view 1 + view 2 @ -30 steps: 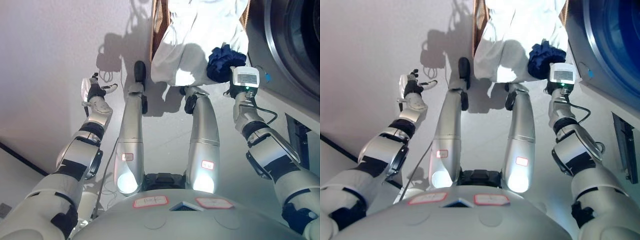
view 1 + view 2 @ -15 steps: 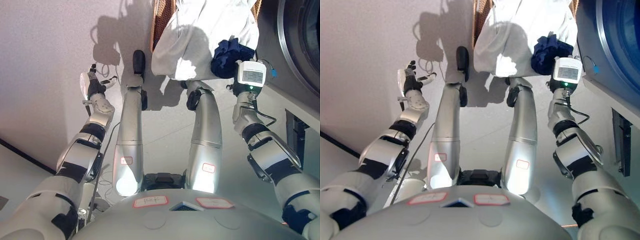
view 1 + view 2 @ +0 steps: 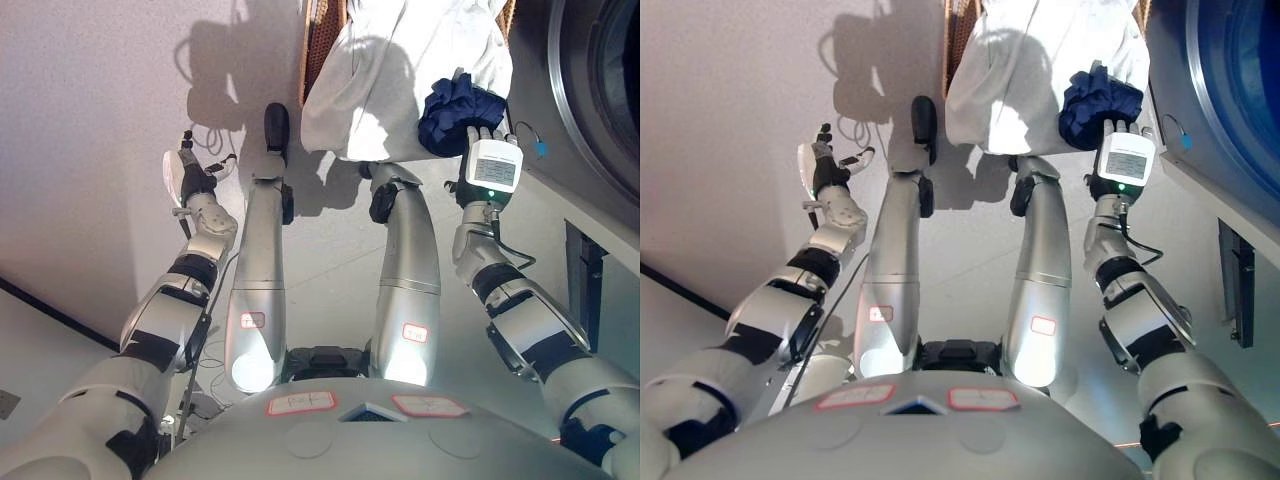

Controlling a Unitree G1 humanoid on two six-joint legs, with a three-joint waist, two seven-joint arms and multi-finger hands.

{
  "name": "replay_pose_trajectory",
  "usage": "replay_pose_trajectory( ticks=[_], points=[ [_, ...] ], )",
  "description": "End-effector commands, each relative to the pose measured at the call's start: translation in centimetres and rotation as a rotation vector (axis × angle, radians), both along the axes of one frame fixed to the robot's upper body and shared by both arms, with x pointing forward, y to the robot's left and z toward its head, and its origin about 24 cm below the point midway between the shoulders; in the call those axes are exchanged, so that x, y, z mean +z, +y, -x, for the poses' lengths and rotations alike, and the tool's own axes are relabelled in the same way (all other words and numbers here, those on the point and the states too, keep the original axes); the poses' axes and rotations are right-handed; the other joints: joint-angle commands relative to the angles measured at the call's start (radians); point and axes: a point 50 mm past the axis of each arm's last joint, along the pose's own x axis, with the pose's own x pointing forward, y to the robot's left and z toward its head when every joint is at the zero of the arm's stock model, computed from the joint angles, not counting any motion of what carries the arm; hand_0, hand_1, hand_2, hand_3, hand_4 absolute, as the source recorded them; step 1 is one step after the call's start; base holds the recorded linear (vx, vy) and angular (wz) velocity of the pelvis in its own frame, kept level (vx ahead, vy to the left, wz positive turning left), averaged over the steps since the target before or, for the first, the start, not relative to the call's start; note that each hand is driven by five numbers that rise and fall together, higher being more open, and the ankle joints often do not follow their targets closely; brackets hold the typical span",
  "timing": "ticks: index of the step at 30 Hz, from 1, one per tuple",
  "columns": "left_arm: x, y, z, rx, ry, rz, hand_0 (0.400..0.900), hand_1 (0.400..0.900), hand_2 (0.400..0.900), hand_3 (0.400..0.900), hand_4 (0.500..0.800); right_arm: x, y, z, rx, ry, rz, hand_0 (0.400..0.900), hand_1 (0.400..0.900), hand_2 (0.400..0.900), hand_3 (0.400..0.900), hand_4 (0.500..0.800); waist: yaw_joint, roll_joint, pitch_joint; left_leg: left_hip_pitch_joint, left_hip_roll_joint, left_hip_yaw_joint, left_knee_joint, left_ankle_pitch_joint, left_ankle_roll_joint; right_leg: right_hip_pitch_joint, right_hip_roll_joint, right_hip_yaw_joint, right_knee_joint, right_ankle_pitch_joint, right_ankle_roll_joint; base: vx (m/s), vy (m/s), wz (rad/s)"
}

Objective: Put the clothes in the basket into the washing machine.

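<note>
Both robot hands: right (image 3: pixel 482 150) touches navy cloth (image 3: pixel 452 112), left (image 3: pixel 190 175) relaxed

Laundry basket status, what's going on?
Right hand on dark blue garment, grip unclear. Left hand open, idle. White cloth heaped over woven basket.

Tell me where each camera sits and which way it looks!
Left eye view: on the head, looking down; shows both arms, the left robot hand over bare floor.
Right eye view: just beside it, facing the same way; washing machine looms larger.
Both share: the right robot hand at the dark blue garment on white clothes in the basket.
</note>
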Motion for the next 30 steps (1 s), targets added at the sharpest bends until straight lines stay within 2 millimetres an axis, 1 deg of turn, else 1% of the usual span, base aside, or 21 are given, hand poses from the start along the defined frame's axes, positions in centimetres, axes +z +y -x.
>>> replay_pose_trajectory(
  ticks=[1, 2, 3, 5, 6, 7, 8, 9, 11, 12, 13, 14, 15, 16, 17, 19, 22, 25, 30],
  points=[
    [-3.0, 0.6, 3.0, 0.086, 0.090, -0.054, 0.900, 0.900, 0.900, 0.900, 0.800, -1.4, -2.4, 2.9, -0.087, 0.004, 0.105, 0.900, 0.900, 0.900, 0.900, 0.800, -0.002, 0.033, -0.081, -0.013, -0.017, -0.051, -0.065, 0.001, -0.051, 0.030, 0.029, 0.007, 0.056, -0.078, 0.053, 0.02, -0.005, 0.06],
    [-3.1, -0.1, 3.2, 0.084, 0.075, -0.058, 0.900, 0.900, 0.900, 0.900, 0.800, -2.3, -1.8, 4.0, -0.094, -0.003, 0.097, 0.900, 0.900, 0.900, 0.900, 0.800, -0.005, 0.035, -0.073, -0.034, -0.020, -0.053, -0.046, -0.003, -0.049, 0.009, 0.026, 0.007, 0.083, -0.083, 0.053, 0.01, -0.002, 0.05],
    [-3.1, -0.1, 3.2, 0.083, 0.075, -0.058, 0.900, 0.900, 0.900, 0.900, 0.800, -2.4, -1.8, 4.0, -0.094, -0.003, 0.097, 0.900, 0.900, 0.900, 0.900, 0.800, -0.005, 0.035, -0.075, -0.037, -0.021, -0.053, -0.045, -0.004, -0.049, 0.006, 0.026, 0.007, 0.085, -0.084, 0.053, 0.01, 0.000, 0.05],
    [-2.9, -0.1, 2.9, 0.098, 0.069, -0.049, 0.900, 0.900, 0.900, 0.900, 0.800, -1.4, -2.2, 3.2, -0.125, -0.054, 0.078, 0.900, 0.900, 0.900, 0.900, 0.800, -0.006, 0.036, -0.072, -0.062, -0.024, -0.054, -0.013, -0.014, -0.044, -0.021, 0.024, 0.013, 0.118, -0.092, 0.052, 0.00, 0.000, 0.00],
    [-2.9, -0.1, 2.9, 0.098, 0.068, -0.049, 0.900, 0.900, 0.900, 0.900, 0.800, -1.4, -2.3, 3.1, -0.125, -0.055, 0.078, 0.900, 0.900, 0.900, 0.900, 0.800, -0.006, 0.036, -0.072, -0.063, -0.025, -0.054, -0.012, -0.014, -0.043, -0.022, 0.024, 0.013, 0.120, -0.092, 0.052, 0.00, 0.000, 0.00],
    [-2.7, -0.2, 2.6, 0.091, 0.064, -0.047, 0.900, 0.900, 0.900, 0.900, 0.800, -0.6, -2.5, 2.5, -0.133, -0.086, 0.074, 0.900, 0.900, 0.900, 0.900, 0.800, -0.006, 0.035, -0.070, -0.067, -0.024, -0.052, -0.003, -0.017, -0.043, -0.024, 0.021, 0.013, 0.129, -0.095, 0.052, 0.04, -0.010, 0.01],
    [-2.4, -0.5, 2.4, 0.079, 0.044, -0.042, 0.900, 0.900, 0.900, 0.900, 0.800, 0.0, -2.6, 2.3, -0.119, -0.134, 0.093, 0.900, 0.900, 0.900, 0.900, 0.800, -0.007, 0.034, -0.070, -0.066, -0.023, -0.050, 0.003, -0.017, -0.044, -0.019, 0.017, 0.009, 0.136, -0.098, 0.052, 0.04, -0.010, 0.02],
    [-2.5, -0.5, 2.5, 0.079, 0.044, -0.042, 0.900, 0.900, 0.900, 0.900, 0.800, 0.0, -2.6, 2.3, -0.119, -0.134, 0.093, 0.900, 0.900, 0.900, 0.900, 0.800, -0.007, 0.034, -0.070, -0.065, -0.023, -0.050, 0.003, -0.017, -0.044, -0.019, 0.017, 0.009, 0.136, -0.098, 0.052, 0.05, -0.019, 0.03],
    [-2.4, -0.5, 2.7, 0.070, 0.015, -0.038, 0.900, 0.900, 0.900, 0.900, 0.800, 1.1, -3.1, 2.3, -0.101, -0.234, 0.108, 0.900, 0.900, 0.900, 0.900, 0.800, -0.008, 0.034, -0.073, -0.058, -0.022, -0.049, -0.008, -0.014, -0.046, -0.011, 0.019, 0.005, 0.127, -0.100, 0.051, 0.03, -0.021, 0.03],
    [-2.2, -0.2, 2.6, 0.062, 0.002, -0.041, 0.900, 0.900, 0.900, 0.900, 0.800, 2.9, -3.9, 1.4, -0.092, -0.299, 0.124, 0.900, 0.900, 0.900, 0.900, 0.800, -0.007, 0.032, -0.076, -0.055, -0.023, -0.050, -0.014, -0.012, -0.047, -0.010, 0.022, 0.004, 0.124, -0.100, 0.050, 0.00, 0.000, 0.00],
    [-2.2, -0.3, 2.7, 0.060, -0.005, -0.038, 0.900, 0.900, 0.900, 0.900, 0.800, 3.3, -3.8, 1.2, -0.070, -0.316, 0.140, 0.900, 0.900, 0.900, 0.900, 0.800, -0.006, 0.032, -0.077, -0.052, -0.023, -0.051, -0.018, -0.012, -0.047, -0.007, 0.024, 0.003, 0.122, -0.100, 0.051, 0.00, 0.000, 0.00],
    [-2.2, -0.3, 2.7, 0.060, -0.005, -0.038, 0.900, 0.900, 0.900, 0.900, 0.800, 3.3, -3.8, 1.2, -0.070, -0.316, 0.141, 0.900, 0.900, 0.900, 0.900, 0.800, -0.006, 0.033, -0.078, -0.052, -0.023, -0.051, -0.019, -0.012, -0.047, -0.007, 0.024, 0.002, 0.122, -0.100, 0.051, 0.00, 0.000, 0.00],
    [-2.2, -0.1, 2.7, 0.057, -0.005, -0.042, 0.900, 0.900, 0.900, 0.900, 0.800, 5.6, -4.4, 0.2, -0.061, -0.406, 0.151, 0.900, 0.900, 0.900, 0.900, 0.800, -0.004, 0.030, -0.088, -0.052, -0.024, -0.054, -0.026, -0.009, -0.049, -0.008, 0.029, 0.001, 0.116, -0.099, 0.051, 0.00, 0.000, 0.00],
    [-2.2, -0.1, 2.7, 0.062, -0.006, -0.039, 0.900, 0.900, 0.900, 0.900, 0.800, 6.4, -4.7, -0.2, -0.067, -0.418, 0.160, 0.900, 0.900, 0.900, 0.900, 0.800, -0.001, 0.029, -0.092, -0.053, -0.025, -0.054, -0.029, -0.008, -0.049, -0.009, 0.030, 0.000, 0.115, -0.098, 0.051, 0.00, 0.000, 0.00],
    [-2.1, -0.1, 2.7, 0.063, -0.006, -0.039, 0.900, 0.900, 0.900, 0.900, 0.800, 6.4, -4.7, -0.2, -0.067, -0.419, 0.161, 0.900, 0.900, 0.900, 0.900, 0.800, -0.002, 0.030, -0.092, -0.054, -0.025, -0.054, -0.029, -0.008, -0.049, -0.010, 0.031, 0.000, 0.115, -0.097, 0.051, 0.00, 0.000, 0.00],
    [-2.6, -0.2, 3.2, 0.052, 0.005, -0.033, 0.900, 0.900, 0.900, 0.900, 0.800, 5.7, -4.8, 0.1, -0.086, -0.389, 0.149, 0.900, 0.900, 0.900, 0.900, 0.800, 0.004, 0.031, -0.102, -0.054, -0.024, -0.062, -0.039, -0.001, -0.052, -0.012, 0.031, -0.006, 0.107, -0.092, 0.052, 0.00, 0.000, 0.00],
    [-3.4, 0.0, 4.2, 0.065, 0.021, -0.026, 0.900, 0.900, 0.900, 0.900, 0.800, 3.2, -4.2, 1.6, -0.096, -0.327, 0.120, 0.900, 0.900, 0.900, 0.900, 0.800, 0.004, 0.033, -0.100, -0.054, -0.023, -0.067, -0.055, 0.009, -0.055, -0.013, 0.035, -0.008, 0.096, -0.087, 0.053, 0.00, 0.000, 0.00],
    [-4.0, 0.3, 5.0, 0.080, 0.034, -0.029, 0.900, 0.900, 0.900, 0.900, 0.800, 0.8, -3.2, 3.3, -0.085, -0.277, 0.094, 0.900, 0.900, 0.900, 0.900, 0.800, 0.001, 0.031, -0.098, -0.063, -0.023, -0.072, -0.057, 0.011, -0.054, -0.021, 0.037, -0.008, 0.094, -0.088, 0.051, 0.00, 0.000, 0.00],
    [-4.5, 0.6, 5.7, 0.110, 0.048, -0.031, 0.900, 0.900, 0.900, 0.900, 0.800, -0.4, -2.3, 4.2, -0.058, -0.244, 0.070, 0.900, 0.900, 0.900, 0.900, 0.800, -0.005, 0.027, -0.092, -0.111, -0.028, -0.077, -0.013, -0.001, -0.052, -0.060, 0.041, -0.002, 0.128, -0.101, 0.046, 0.00, 0.000, 0.00]
  ],
)
